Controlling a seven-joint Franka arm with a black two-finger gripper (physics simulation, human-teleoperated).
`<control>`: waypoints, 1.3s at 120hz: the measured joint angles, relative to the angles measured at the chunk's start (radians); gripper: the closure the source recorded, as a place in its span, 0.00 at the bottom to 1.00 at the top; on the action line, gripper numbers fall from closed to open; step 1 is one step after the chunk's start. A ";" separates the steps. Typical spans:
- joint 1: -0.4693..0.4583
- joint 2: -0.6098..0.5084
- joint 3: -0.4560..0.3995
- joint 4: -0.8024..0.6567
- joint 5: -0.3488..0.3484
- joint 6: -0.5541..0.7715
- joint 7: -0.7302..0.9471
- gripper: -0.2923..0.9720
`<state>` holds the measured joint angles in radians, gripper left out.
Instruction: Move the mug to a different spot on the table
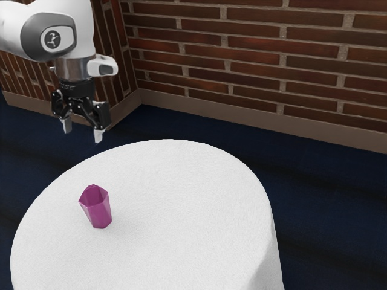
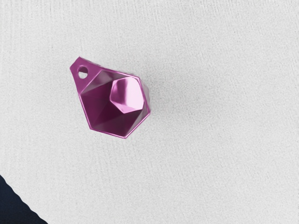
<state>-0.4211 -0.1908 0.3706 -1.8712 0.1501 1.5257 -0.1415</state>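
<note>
A magenta faceted mug [image 1: 95, 206] stands upright on the round white table [image 1: 181, 199], toward the exterior view's left. The wrist view looks straight down into the mug [image 2: 113, 101]; a small handle with a hole sticks out from its rim. My black gripper [image 1: 82, 133] hangs high above the table's left edge, well above the mug and apart from it. Its fingers are spread open with nothing between them.
A white cloth covers the table [image 2: 224, 140], bare around the mug on all sides. A brick wall [image 1: 254, 54] runs behind the table and dark blue floor [image 1: 326, 181] surrounds it. The table's edge [image 2: 21, 203] lies well away from the mug in the wrist view.
</note>
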 joint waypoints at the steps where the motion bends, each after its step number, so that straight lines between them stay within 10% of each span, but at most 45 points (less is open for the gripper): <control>1: 0.000 0.000 -0.001 0.000 0.000 0.006 0.002 0.23; 30: 0.011 0.144 0.074 0.002 -0.027 0.165 0.066 0.23; 70: 0.084 0.337 0.206 -0.072 -0.269 0.403 0.206 0.23; 156: 0.191 0.456 0.227 -0.144 -0.421 0.515 -0.463 0.23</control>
<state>-0.2304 0.2651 0.5971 -2.0148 -0.2712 2.0406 -0.6044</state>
